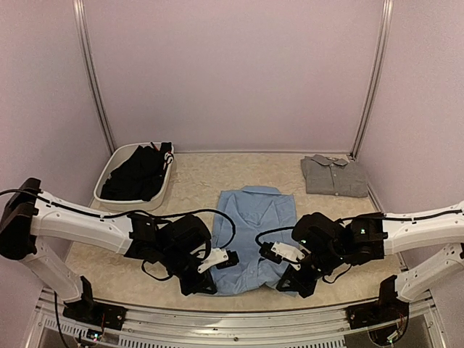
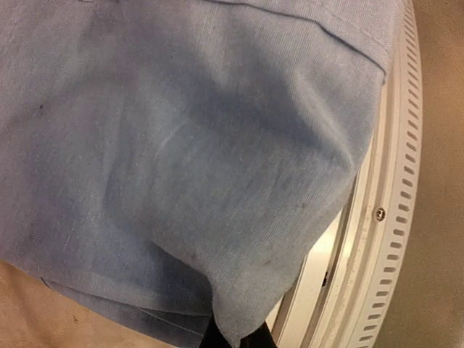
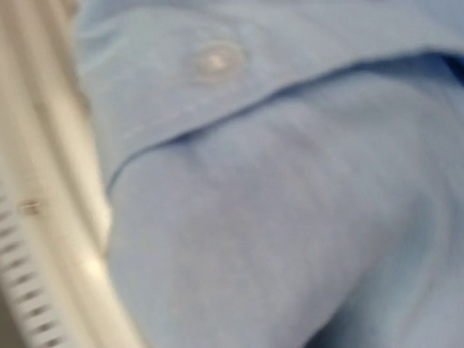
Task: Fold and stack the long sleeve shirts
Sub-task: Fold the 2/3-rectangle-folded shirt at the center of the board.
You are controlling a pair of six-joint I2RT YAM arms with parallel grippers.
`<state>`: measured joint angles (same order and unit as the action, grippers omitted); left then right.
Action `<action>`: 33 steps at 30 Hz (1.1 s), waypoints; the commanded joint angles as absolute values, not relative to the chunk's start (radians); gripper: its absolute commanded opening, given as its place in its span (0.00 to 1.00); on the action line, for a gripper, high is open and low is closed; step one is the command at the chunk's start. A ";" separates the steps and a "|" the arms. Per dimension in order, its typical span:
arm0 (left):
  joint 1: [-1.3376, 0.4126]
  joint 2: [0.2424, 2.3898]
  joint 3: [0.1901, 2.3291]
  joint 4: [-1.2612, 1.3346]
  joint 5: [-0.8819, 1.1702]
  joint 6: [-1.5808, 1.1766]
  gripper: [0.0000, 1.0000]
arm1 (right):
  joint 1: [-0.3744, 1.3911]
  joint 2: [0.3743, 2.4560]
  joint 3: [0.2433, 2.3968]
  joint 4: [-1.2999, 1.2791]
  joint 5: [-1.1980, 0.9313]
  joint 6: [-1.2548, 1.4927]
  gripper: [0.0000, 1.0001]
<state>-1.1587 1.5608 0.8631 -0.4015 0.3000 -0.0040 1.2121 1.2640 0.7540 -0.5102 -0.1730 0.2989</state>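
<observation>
The light blue long sleeve shirt lies collar-away in the middle of the table, sleeves tucked in. My left gripper is at its near left hem corner, and in the left wrist view the blue cloth runs down into the shut dark fingers. At the near right hem corner my right gripper is shut. Blurred blue cloth with a button fills its wrist view and hides the jaws. A grey shirt lies folded at the back right. A black shirt is heaped in a tub.
The white plastic tub stands at the back left. The metal rail of the near table edge runs just in front of both grippers, seen as the slotted rail in the left wrist view. Pale walls close in on three sides.
</observation>
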 commanded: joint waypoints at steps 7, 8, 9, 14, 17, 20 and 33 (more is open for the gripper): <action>-1.050 1.433 0.975 -0.448 0.530 -0.017 0.00 | 1.145 1.097 0.799 -0.608 -0.308 0.330 0.00; -1.029 1.449 0.997 -0.461 0.543 -0.004 0.00 | 1.114 1.092 0.793 -0.611 -0.317 0.328 0.00; -1.008 1.461 1.020 -0.488 0.552 -0.002 0.00 | 1.080 1.087 0.786 -0.612 -0.327 0.326 0.00; -0.933 1.553 1.134 -0.593 0.591 0.100 0.00 | 0.958 1.092 0.780 -0.595 -0.384 0.311 0.00; -0.866 1.608 1.213 -0.607 0.648 0.151 0.00 | 0.895 1.109 0.782 -0.582 -0.406 0.303 0.00; -0.813 1.682 1.306 -0.633 0.705 0.193 0.00 | 0.831 1.128 0.787 -0.579 -0.422 0.292 0.00; -0.722 2.000 1.605 -0.764 0.814 0.305 0.00 | 0.669 1.199 0.814 -0.536 -0.548 0.265 0.00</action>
<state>-0.7528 1.9488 1.5429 -0.7136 0.7620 0.2634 0.6910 1.1805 0.7815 -0.5690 -0.4725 0.2832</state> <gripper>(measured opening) 0.008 0.009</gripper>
